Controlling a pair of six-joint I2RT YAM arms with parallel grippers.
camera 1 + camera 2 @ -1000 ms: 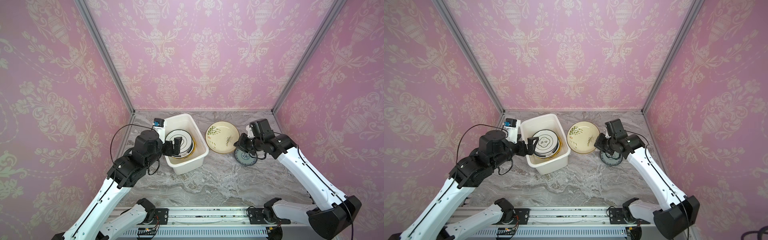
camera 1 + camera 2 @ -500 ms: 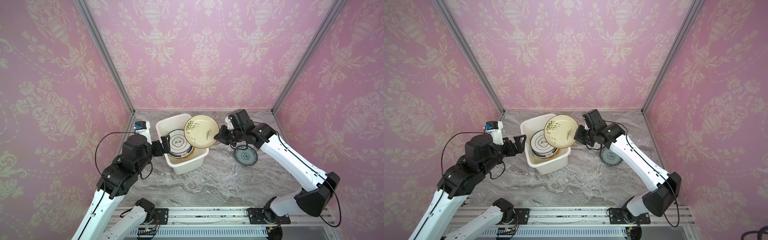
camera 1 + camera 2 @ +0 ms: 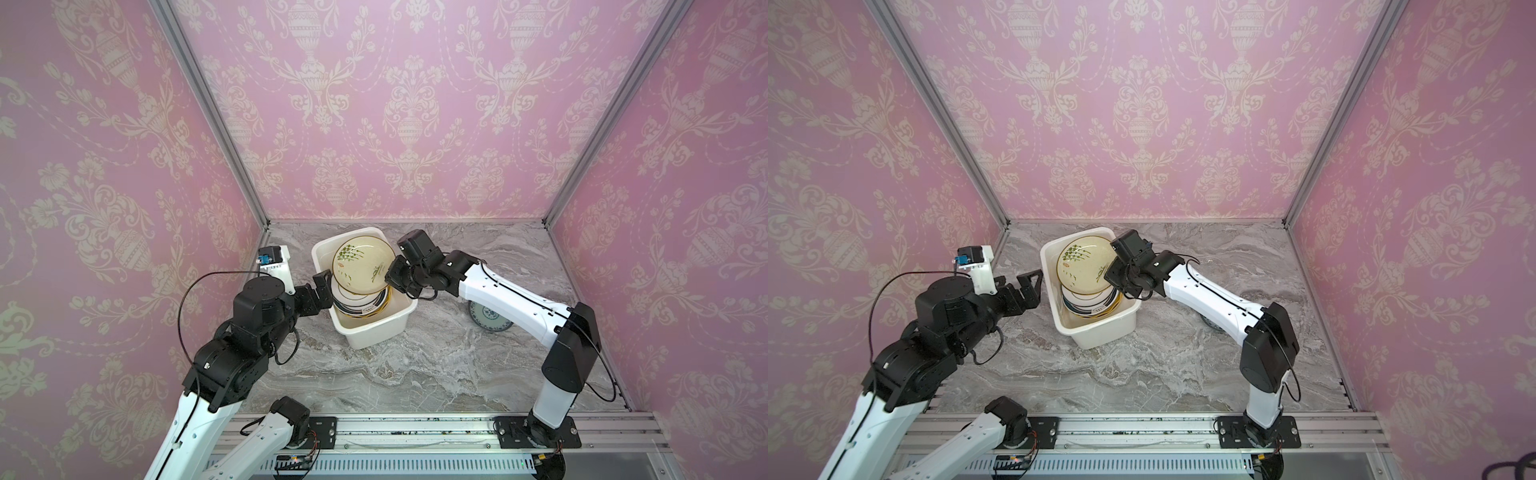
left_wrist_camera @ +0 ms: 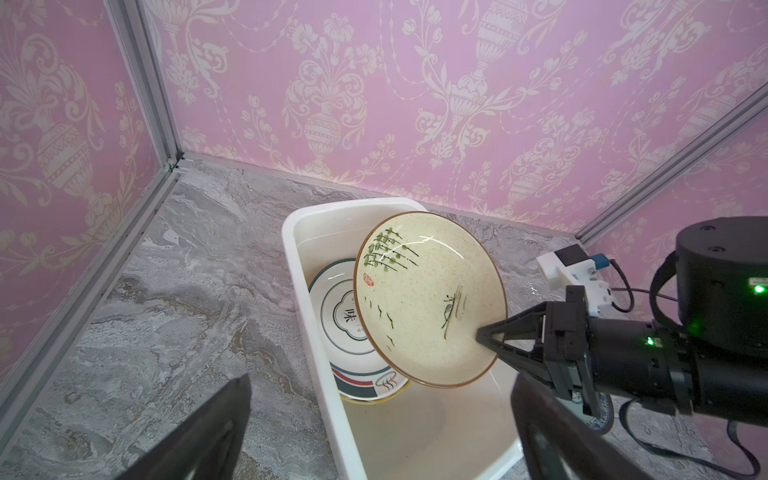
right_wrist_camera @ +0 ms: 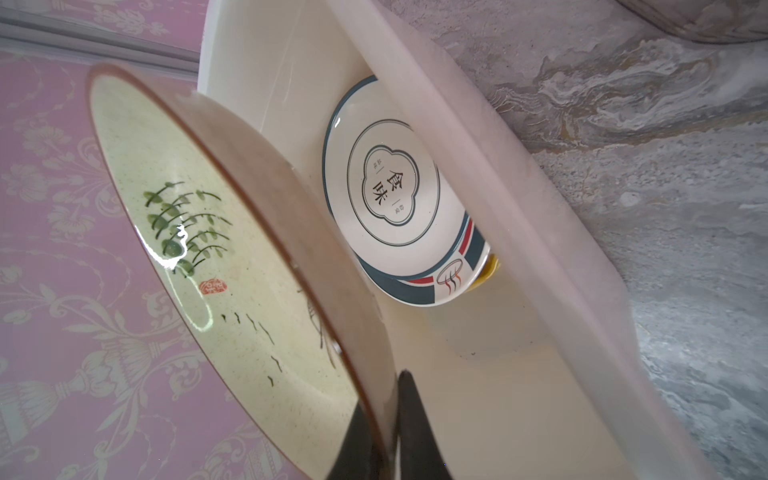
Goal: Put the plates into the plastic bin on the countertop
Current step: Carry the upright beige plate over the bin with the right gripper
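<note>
1. Right hand (image 3: 394, 277) is clamped on the rim of the cream sprig plate (image 3: 361, 266), held tilted over the plastic bin (image 3: 376, 334), face up and toward the left arm.
2. Stack of plates (image 3: 360, 306) sits right underneath, so I'd guess lower and level.
3. Plate's round, so no long axis; the bin runs back-to-front.
4. Left hand (image 3: 1030, 289) is spread wide, empty, just beside the bin.

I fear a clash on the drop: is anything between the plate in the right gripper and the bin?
Nothing visible. The plate hangs tilted over the bin in the right gripper, only air above the stacked plates. The open left gripper sits beside the bin.
</note>
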